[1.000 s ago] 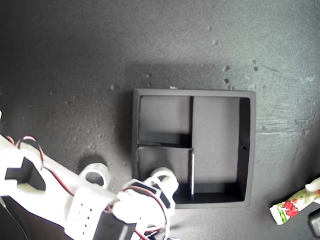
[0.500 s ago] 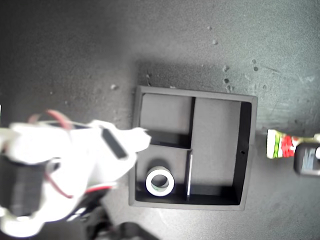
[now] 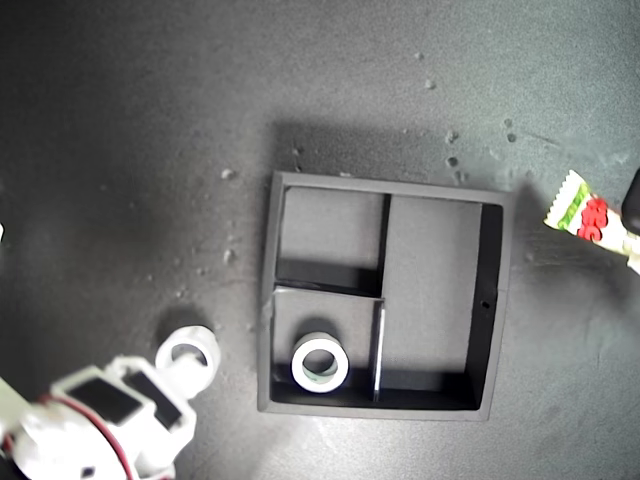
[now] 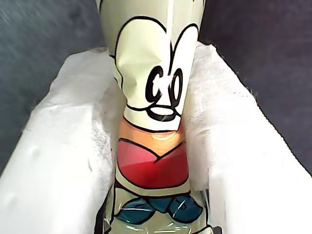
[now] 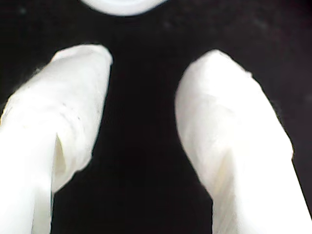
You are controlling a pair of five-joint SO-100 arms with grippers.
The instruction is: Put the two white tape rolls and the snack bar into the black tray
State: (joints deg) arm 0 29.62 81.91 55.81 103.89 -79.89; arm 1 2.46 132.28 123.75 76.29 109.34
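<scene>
The black tray point(image 3: 430, 280) lies in the middle of the exterior view. One white tape roll point(image 3: 320, 362) rests flat in its small compartment nearest the bottom of that view. The other white tape roll point(image 3: 188, 352) lies on the mat to the tray's left in the exterior view. My second gripper point(image 3: 175, 400) sits just below it, open and empty point(image 5: 144, 63), with the roll's edge point(image 5: 117, 4) ahead of its fingers. My first gripper point(image 4: 151, 63) is shut on the snack bar point(image 4: 156, 97). The bar point(image 3: 580, 212) hangs at the exterior view's right edge, outside the tray.
The dark mat around the tray carries small crumbs and specks point(image 3: 452, 135) beyond the tray's far side. A dark part of the first arm point(image 3: 632, 200) shows at the exterior view's right edge.
My second gripper let go of a roll in the tray's small compartment and swung back to the exterior view's lower left. The snack bar rose along that view's right edge.
</scene>
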